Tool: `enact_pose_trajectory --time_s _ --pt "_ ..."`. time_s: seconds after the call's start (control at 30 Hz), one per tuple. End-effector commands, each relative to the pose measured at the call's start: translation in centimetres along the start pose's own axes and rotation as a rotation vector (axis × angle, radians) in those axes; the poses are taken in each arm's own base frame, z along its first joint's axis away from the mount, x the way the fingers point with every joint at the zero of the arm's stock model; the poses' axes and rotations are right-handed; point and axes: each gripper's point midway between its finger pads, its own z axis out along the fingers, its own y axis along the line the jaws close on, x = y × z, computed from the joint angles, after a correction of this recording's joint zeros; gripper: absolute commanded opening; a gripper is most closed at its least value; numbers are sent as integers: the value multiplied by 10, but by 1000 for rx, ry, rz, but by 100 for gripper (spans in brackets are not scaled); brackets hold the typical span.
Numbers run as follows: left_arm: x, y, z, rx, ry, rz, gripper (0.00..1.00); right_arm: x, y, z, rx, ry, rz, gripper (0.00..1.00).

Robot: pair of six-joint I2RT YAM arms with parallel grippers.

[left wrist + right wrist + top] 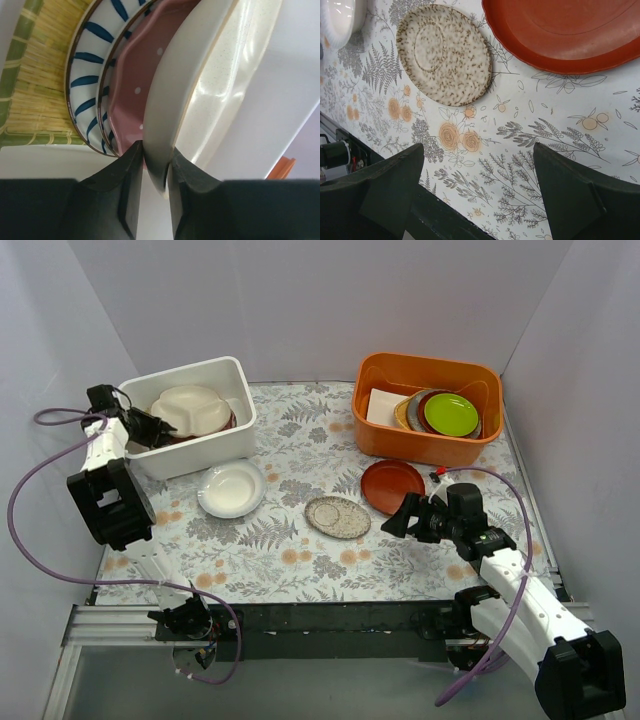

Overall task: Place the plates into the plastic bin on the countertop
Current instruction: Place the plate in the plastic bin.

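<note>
Inside plastic bin [205, 457]: cream divided plate [190, 408] | orange tub [400, 445]: green plate [451, 413]

Orange tub [375, 435] at far right, green plate [450, 413] stacked on dark-red plate [427, 398] inside it, white square item [385, 406] alongside, bamboo mat [35, 85] with green edging in the white bin.

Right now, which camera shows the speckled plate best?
Right wrist: the speckled plate fills the upper left, whole. Top external shows it small, between the white plate and red-brown plate. Left wrist misses it.
</note>
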Motion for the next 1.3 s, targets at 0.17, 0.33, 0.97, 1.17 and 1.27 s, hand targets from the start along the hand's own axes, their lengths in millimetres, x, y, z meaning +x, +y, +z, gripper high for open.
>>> enact_pose_trajectory --time_s 0.17,0.33,0.97,1.17,1.27 --pt "-20 -74 -47 224 -88 116 43 -9 7 -1 -37 -46 -23 97" --pt "-18 -73 -51 212 -101 115 51 -10 8 -2 -43 -48 -25 97" --pt "-14 -88 -115 234 -250 110 78 -13 15 -6 -69 -63 -28 96" --pt "-4 -108 -148 312 -269 195 91 -12 17 -7 -76 -66 -27 96" --pt "8 -116 -162 347 -270 228 96 -11 17 -7 -79 -61 -22 96"
